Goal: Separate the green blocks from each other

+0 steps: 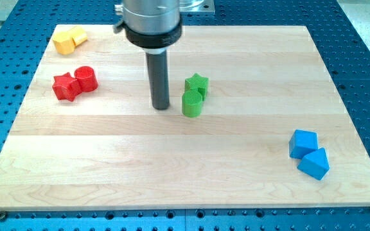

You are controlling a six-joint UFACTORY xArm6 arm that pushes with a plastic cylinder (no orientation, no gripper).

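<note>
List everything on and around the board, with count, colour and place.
Green blocks: 2, a green star and a green cylinder, touching, at centre.
Red blocks: 2, a red star and a red cylinder, touching, view's left.
Yellow blocks: 2, touching, top left corner.
Blue blocks: 2, a blue cube and a blue wedge, touching, bottom right.
Wooden board: 1.
My tip: just left of the green cylinder.

The pale wood worktop [172,167] carries a touching green star [197,83] and green cylinder [192,103] at centre. A yellow pair [69,40] and a red star [65,86] with red cylinder [85,78] lie at the view's left. Two blue blocks [309,154] touch at lower right.
</note>
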